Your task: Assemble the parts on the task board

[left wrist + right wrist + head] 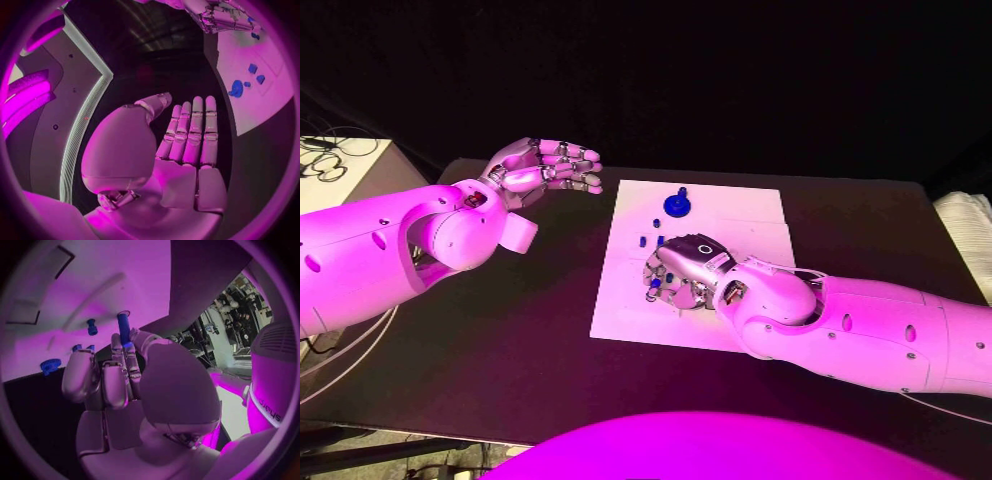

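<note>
A: From the head view, where are the hands?

B: The right hand (687,272) is held above the task board (733,205), over its middle. The left hand (548,166) is raised off the board's far left corner, above the desk (516,340), fingers loosely apart, holding nothing. A round blue part (676,204) stands on the board just beyond the right hand.

A: The left wrist view?

B: The left hand (187,145) is flat and empty; the board (250,107) and its parts lie well apart from it.

A: The right wrist view?

B: The right hand (119,375) pinches a blue peg (124,329) at its fingertips, long axis pointing at the board (94,285). A smaller blue pin (92,326) stands just beside it. I judge the right hand does the next insertion.
</note>
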Robot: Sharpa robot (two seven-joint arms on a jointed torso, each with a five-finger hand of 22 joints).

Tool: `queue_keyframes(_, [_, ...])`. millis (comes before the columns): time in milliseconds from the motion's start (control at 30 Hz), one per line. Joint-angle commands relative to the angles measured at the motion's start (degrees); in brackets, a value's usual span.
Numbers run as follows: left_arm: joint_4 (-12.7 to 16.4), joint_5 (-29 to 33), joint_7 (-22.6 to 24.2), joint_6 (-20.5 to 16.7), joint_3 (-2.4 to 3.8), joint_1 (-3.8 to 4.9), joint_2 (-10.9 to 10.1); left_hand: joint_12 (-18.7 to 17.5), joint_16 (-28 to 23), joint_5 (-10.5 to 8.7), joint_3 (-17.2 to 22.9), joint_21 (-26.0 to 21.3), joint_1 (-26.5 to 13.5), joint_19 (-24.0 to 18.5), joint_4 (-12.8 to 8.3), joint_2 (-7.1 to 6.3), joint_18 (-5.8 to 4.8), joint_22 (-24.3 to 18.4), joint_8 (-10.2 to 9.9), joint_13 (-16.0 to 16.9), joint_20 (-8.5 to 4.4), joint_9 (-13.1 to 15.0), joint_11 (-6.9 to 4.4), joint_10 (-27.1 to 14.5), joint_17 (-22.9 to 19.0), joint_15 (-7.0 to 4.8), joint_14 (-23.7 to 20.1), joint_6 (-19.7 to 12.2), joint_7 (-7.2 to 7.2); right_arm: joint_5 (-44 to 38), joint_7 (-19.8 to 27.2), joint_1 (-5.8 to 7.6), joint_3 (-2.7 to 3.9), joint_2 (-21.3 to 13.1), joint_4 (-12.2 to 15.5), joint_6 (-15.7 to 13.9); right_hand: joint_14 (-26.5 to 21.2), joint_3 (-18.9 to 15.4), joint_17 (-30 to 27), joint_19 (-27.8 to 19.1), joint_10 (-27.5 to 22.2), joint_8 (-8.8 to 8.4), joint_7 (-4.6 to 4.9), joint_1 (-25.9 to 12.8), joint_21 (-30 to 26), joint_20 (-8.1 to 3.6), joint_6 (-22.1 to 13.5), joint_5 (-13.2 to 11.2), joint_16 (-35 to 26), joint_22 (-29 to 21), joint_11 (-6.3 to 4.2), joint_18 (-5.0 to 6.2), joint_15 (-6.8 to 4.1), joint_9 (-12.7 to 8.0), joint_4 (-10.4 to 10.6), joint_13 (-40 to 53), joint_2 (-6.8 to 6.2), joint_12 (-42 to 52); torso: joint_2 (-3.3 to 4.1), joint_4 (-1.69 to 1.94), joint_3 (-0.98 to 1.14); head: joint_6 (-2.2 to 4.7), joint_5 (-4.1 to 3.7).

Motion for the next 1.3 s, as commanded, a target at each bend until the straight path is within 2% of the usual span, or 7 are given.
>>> queue_keyframes(33, [0.07,0.18,0.33,0.84,0.03,0.02,0.06,-0.34,-0.36,0.28,-0.35,-0.32,0.16,0.13,0.04,0.56,0.13,-0.06,-0.38,0.05,0.09,-0.07,0.00,0.12,0.07,0.36,0.02,0.16,0.09,-0.53,-0.08,-0.36,-0.27,-0.04,-0.24,2.00,1.09,4.98,-0.09,2.86,5.02,0.14,0.12,0.09,0.34,-0.35,-0.26,0.20,-0.27,9.82,-4.74,-1.04,-0.40,0.05,-4.98,0.05,0.69,0.31,0.00,0.00,-0.03,0.01,0.03])
queue_keyframes(700, [-0.12,0.17,0.29,0.85,0.03,0.01,0.10,-0.34,-0.36,0.28,-0.35,-0.32,0.16,0.13,0.04,0.56,0.13,-0.06,-0.38,0.05,0.09,-0.07,0.00,0.12,0.07,0.36,0.02,0.16,0.09,-0.53,-0.16,-0.47,-0.32,-0.35,0.41,1.92,1.11,5.15,-0.01,2.88,5.05,0.19,0.13,-0.07,0.44,-0.35,-0.32,0.20,-0.24,9.86,-4.73,-1.06,-0.39,0.15,-5.15,0.11,0.70,0.26,0.00,-0.02,0.01,0.01,0.08])
queue_keyframes(1133, [-0.05,0.17,0.25,0.79,0.03,0.01,0.11,-0.34,-0.36,0.28,-0.35,-0.32,0.16,0.13,0.04,0.56,0.13,-0.06,-0.38,0.05,0.09,-0.07,0.00,0.12,0.07,0.36,0.02,0.16,0.09,-0.87,-0.95,-0.46,-0.35,0.36,-0.57,3.64,0.98,5.57,-0.61,2.80,4.54,0.25,0.24,-0.95,0.02,-0.28,-0.77,0.18,-0.61,9.82,-4.58,-1.00,-0.28,0.48,-5.71,0.24,0.62,-0.28,0.04,-0.02,-0.01,0.01,-0.03])
queue_keyframes(1233, [-0.04,0.17,0.24,0.77,0.03,0.01,0.11,-0.34,-0.36,0.28,-0.35,-0.32,0.16,0.13,0.04,0.56,0.13,-0.06,-0.38,0.05,0.09,-0.07,0.00,0.12,0.07,0.36,0.02,0.16,0.09,-0.85,-0.74,-0.46,-0.42,0.70,-0.97,3.66,0.99,5.50,-0.61,2.68,2.76,-0.60,0.69,-2.19,-0.39,-0.02,-2.34,0.43,-0.64,9.76,-4.04,-0.98,0.14,0.31,-6.23,0.18,-0.07,-1.47,0.02,0.04,-0.01,0.01,-0.02])
queue_keyframes(1300, [-0.04,0.17,0.23,0.76,0.03,0.01,0.10,-0.34,-0.36,0.28,-0.35,-0.32,0.16,0.13,0.04,0.56,0.13,-0.06,-0.38,0.05,0.09,-0.07,0.00,0.12,0.07,0.36,0.02,0.16,0.09,-0.77,-0.50,-0.46,-0.46,0.80,-1.10,3.37,0.94,5.14,-0.87,2.61,1.82,-1.33,1.06,-3.38,-0.80,0.18,-3.43,2.29,-0.78,9.68,-3.66,-0.95,0.47,0.02,-6.21,0.13,-0.99,-2.11,0.00,0.08,-0.01,0.01,0.01])
